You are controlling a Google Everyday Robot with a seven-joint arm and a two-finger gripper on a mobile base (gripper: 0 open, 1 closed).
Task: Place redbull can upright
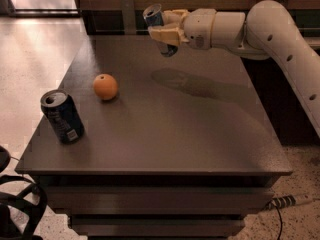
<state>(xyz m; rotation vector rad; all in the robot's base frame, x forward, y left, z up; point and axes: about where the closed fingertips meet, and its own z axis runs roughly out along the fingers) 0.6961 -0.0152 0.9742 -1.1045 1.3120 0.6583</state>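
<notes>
dark brown tabletop (200,134) fills most of the view, with pale floor (35,49) to its left and a wood-panelled wall behind it. over the far part of the table, the gripper (165,28) is clamped on the redbull can (153,15), with tan fingers (162,34) closed around its middle. the can is in the air, not touching the surface. it is tilted, with its silver top up and to the left and its lower end pointing down toward the table. the white arm (280,39) reaches in from the right side. a soft shadow (185,81) lies on the table below and to the right of the gripper. an orange (105,87) rests on the left half of the table. nearer the front left corner, a wider dark navy can (62,116) stands upright with its top open. both are well apart from the held can.
</notes>
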